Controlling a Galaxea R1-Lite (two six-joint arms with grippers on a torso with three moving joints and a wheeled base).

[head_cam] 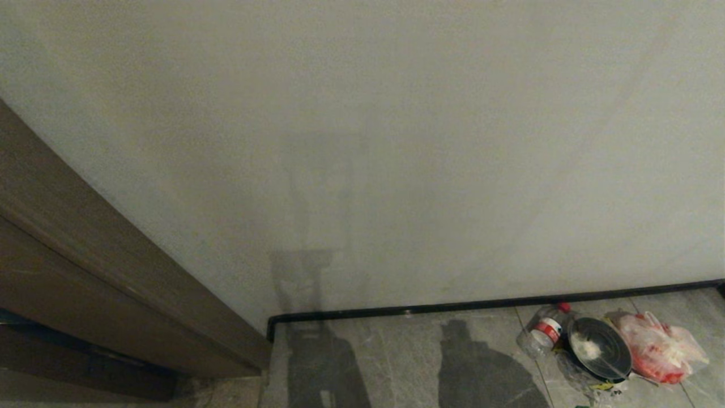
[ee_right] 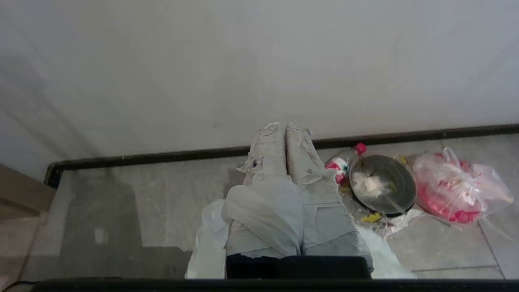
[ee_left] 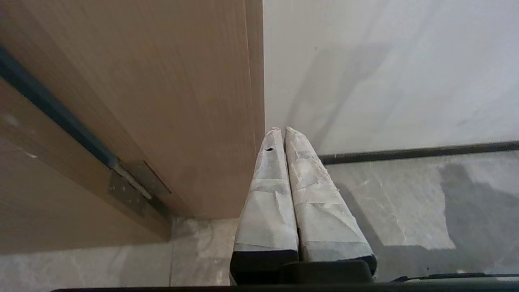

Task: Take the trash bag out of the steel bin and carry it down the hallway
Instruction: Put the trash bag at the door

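The trash bag (ee_right: 263,211), thin translucent white plastic, is draped over one taped finger of my right gripper (ee_right: 284,127) and hangs down below it. That gripper is shut on the bag's plastic and held above the hallway floor (ee_right: 142,202) of grey marble-look tiles, facing an off-white wall. My left gripper (ee_left: 282,132) is shut and empty, next to a brown door frame (ee_left: 182,101). Neither gripper appears in the head view. The steel bin is out of view.
A litter pile lies by the black baseboard (head_cam: 481,306) at the right: a clear bottle with a red cap (head_cam: 544,331), a round dark bowl (head_cam: 600,348) and a red-and-white plastic bag (head_cam: 657,348). The door frame (head_cam: 85,255) stands at the left.
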